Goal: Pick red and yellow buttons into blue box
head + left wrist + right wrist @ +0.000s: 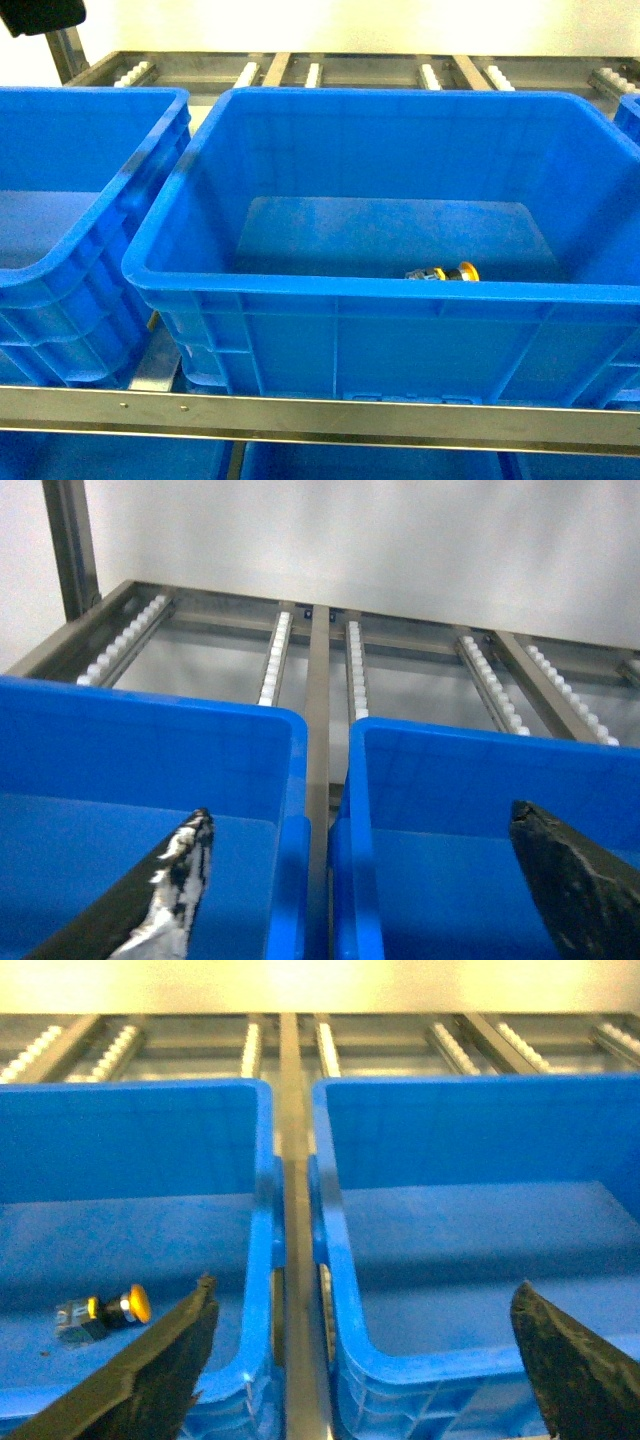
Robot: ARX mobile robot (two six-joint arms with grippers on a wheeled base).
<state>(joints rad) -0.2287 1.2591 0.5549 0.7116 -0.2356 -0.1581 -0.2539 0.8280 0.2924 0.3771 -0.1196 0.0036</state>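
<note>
I see my left black two-fingered gripper (pixel 365 880) and right black two-fingered gripper (pixel 365 1355) both spread wide, holding nothing.

The blue box (pixel 400 290) rim hides part of the yellow button (pixel 445 272).

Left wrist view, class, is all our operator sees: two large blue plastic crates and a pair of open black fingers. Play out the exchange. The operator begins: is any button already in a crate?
Observer: Yes. The head view shows a small yellow-capped push button lying on its side on the floor of the middle large blue plastic crate, near its front wall.
Operator: Does the right wrist camera catch it too?
Observer: Yes, at the lower left of that view, just left of one fingertip of the open right gripper.
Operator: And the red one?
Observer: No view shows a red-capped button.
</note>
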